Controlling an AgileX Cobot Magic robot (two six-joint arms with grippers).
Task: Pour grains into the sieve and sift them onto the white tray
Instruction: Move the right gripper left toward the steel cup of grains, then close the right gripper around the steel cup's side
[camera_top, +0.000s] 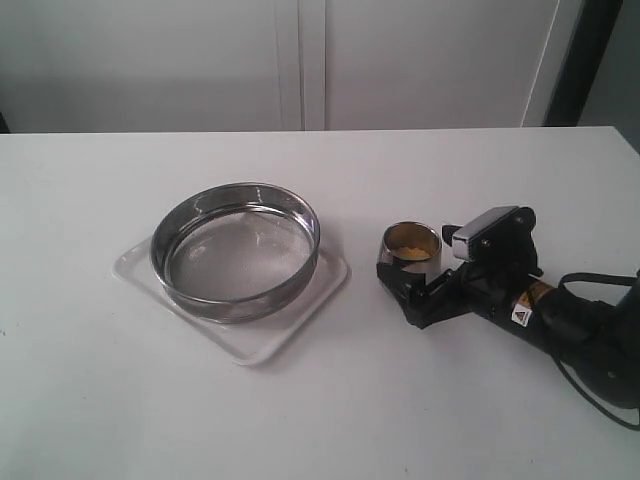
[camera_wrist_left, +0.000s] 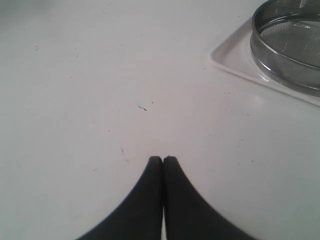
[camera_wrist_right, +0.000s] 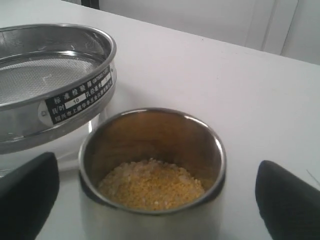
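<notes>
The wide steel sieve (camera_top: 236, 250) sits on the white tray (camera_top: 312, 298) left of the table's middle, and its mesh looks bare. A small steel cup (camera_top: 393, 262) stands upright to the right of the tray, holding yellow grains (camera_top: 409, 251). My right gripper (camera_top: 418, 262) is open around the cup, one finger on each side. In the right wrist view the fingers (camera_wrist_right: 27, 195) stand clear of the cup (camera_wrist_right: 125, 225), with the grains (camera_wrist_right: 150, 185) inside and the sieve (camera_wrist_right: 50, 85) just beyond. My left gripper (camera_wrist_left: 163, 159) is shut on nothing above bare table, away from the sieve (camera_wrist_left: 290, 45) and tray (camera_wrist_left: 235, 60).
The white table (camera_top: 320, 410) carries only these things. A pale wall or cabinet front (camera_top: 310, 60) rises behind its far edge. The right arm's black cable (camera_top: 600, 390) trails near the right edge. The left arm does not show in the exterior view.
</notes>
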